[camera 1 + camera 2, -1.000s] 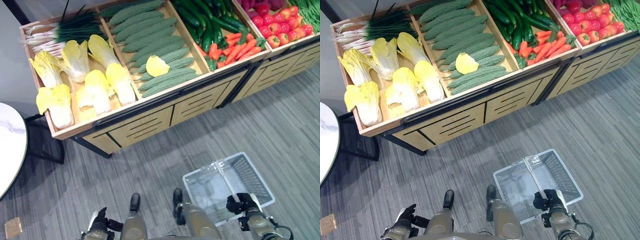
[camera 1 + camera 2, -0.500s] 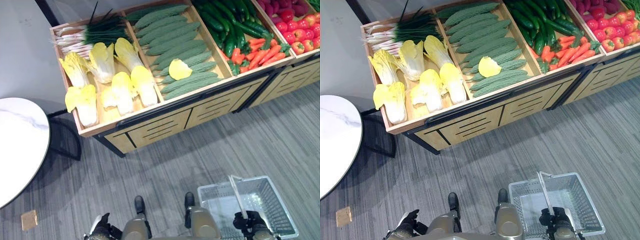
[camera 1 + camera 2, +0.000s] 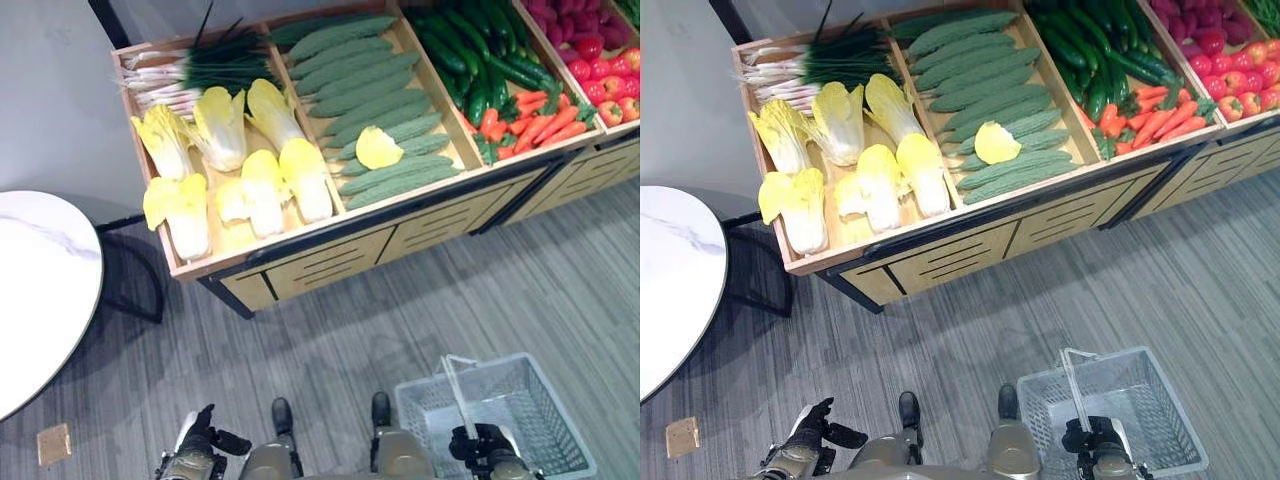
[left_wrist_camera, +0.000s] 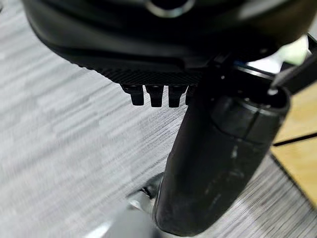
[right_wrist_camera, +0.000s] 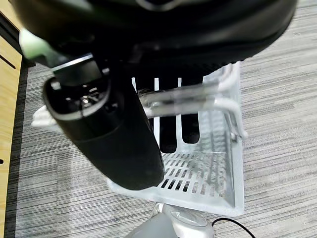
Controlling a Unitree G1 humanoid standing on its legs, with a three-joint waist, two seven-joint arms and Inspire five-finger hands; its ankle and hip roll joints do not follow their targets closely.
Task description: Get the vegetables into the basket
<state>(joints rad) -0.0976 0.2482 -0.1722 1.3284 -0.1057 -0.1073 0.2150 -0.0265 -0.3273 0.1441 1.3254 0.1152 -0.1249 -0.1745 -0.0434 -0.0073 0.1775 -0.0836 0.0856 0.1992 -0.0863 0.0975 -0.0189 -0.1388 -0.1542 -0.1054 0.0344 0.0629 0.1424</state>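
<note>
The right hand (image 5: 124, 134) sits at the bottom edge of the head views, partly cut off; its own wrist view shows the fingers (image 5: 168, 131) curled over the clear handle (image 5: 183, 99) of the white plastic basket (image 3: 540, 410), the thumb lying beside it. The basket's mesh floor (image 5: 198, 173) holds no vegetables that can be made out, though the hand covers part of it. The left hand (image 3: 200, 445) hangs low above the grey floor (image 3: 350, 320), cut off by the frame; its wrist view shows short dark fingertips (image 4: 156, 96) in a row with nothing between them and the thumb (image 4: 213, 163), seemingly relaxed rather than clamped. The vegetables lie in the wooden display stand (image 3: 330, 235), well apart from the basket. Its left compartment holds napa cabbages (image 3: 250, 160), with spring onions (image 3: 190, 75) along the back. The next compartment holds bitter gourds (image 3: 370, 95), with one loose yellow cabbage leaf (image 3: 378, 148) lying on them. The third holds cucumbers (image 3: 470, 50) behind and carrots (image 3: 530, 125) in front. At the right edge a further bin, cut off, holds something red, hard to tell what kind, with darker purple produce (image 3: 1185, 20) behind. A white round table (image 3: 40, 290) is cut off at the left, and a small tan square (image 3: 52, 443) lies on the floor near it.
</note>
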